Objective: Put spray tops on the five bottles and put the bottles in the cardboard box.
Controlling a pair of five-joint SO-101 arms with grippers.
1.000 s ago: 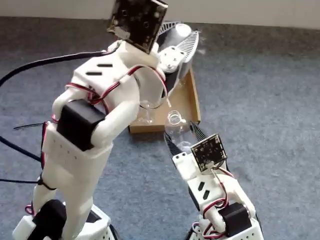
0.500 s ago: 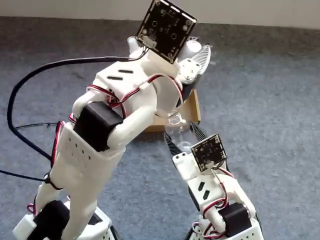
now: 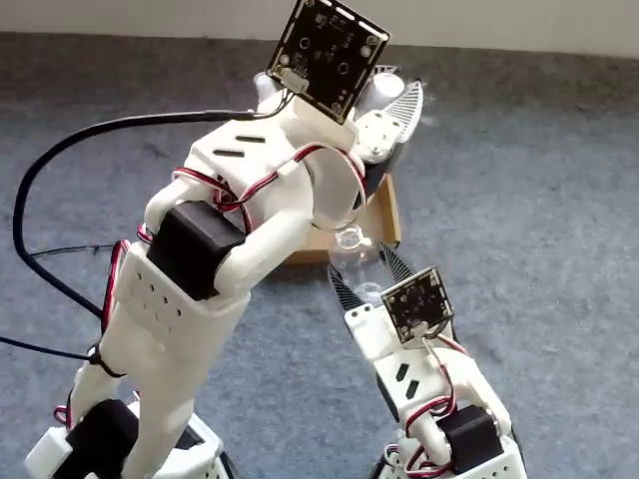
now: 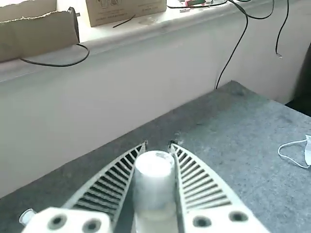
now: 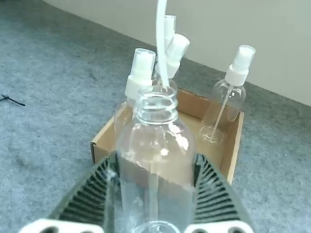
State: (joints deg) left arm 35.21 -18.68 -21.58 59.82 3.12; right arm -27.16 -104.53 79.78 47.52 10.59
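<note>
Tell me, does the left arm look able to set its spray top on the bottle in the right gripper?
Probably yes. The left gripper holds the spray top above the bottle, which the right gripper holds upright; the top's tube reaches down to the open mouth, and nothing stands between.

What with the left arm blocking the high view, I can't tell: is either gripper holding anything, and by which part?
Left gripper: a spray top, gripped at its head. Right gripper: an uncapped clear bottle, gripped around its body.
</note>
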